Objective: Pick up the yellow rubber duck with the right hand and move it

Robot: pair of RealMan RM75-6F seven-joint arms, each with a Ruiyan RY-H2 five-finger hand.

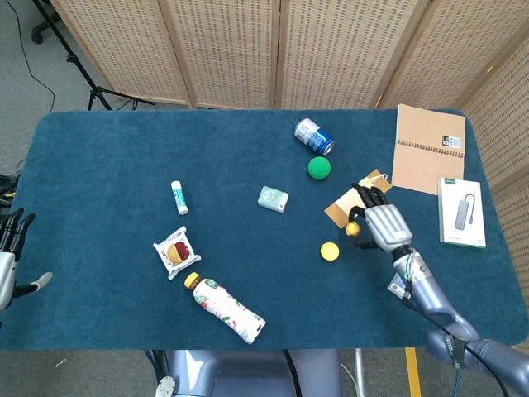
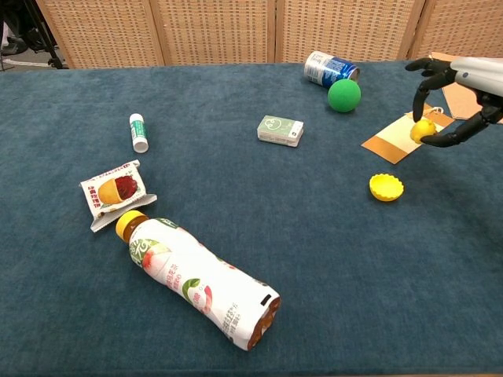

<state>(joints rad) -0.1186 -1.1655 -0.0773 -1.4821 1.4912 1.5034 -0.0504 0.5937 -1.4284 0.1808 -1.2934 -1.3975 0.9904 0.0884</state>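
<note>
My right hand (image 1: 378, 223) (image 2: 449, 98) pinches the small yellow rubber duck (image 1: 353, 229) (image 2: 423, 129) between thumb and a finger, with the other fingers spread. The duck hangs clear of the blue tabletop (image 1: 107, 165), over the near end of the tan paper tag (image 1: 355, 199) (image 2: 395, 137). A small yellow fluted cup (image 1: 330, 251) (image 2: 386, 187) lies just in front and to the left of the duck. My left hand (image 1: 10, 248) shows at the far left edge beside the table, fingers apart and holding nothing.
A green ball (image 1: 319, 167) and a blue can (image 1: 314, 136) lie behind the tag. A mint box (image 1: 272, 198), lip balm (image 1: 178, 197), snack packet (image 1: 177, 252) and drink bottle (image 1: 225, 308) lie further left. A brown notebook (image 1: 427, 148) and a white box (image 1: 460, 212) sit at the right.
</note>
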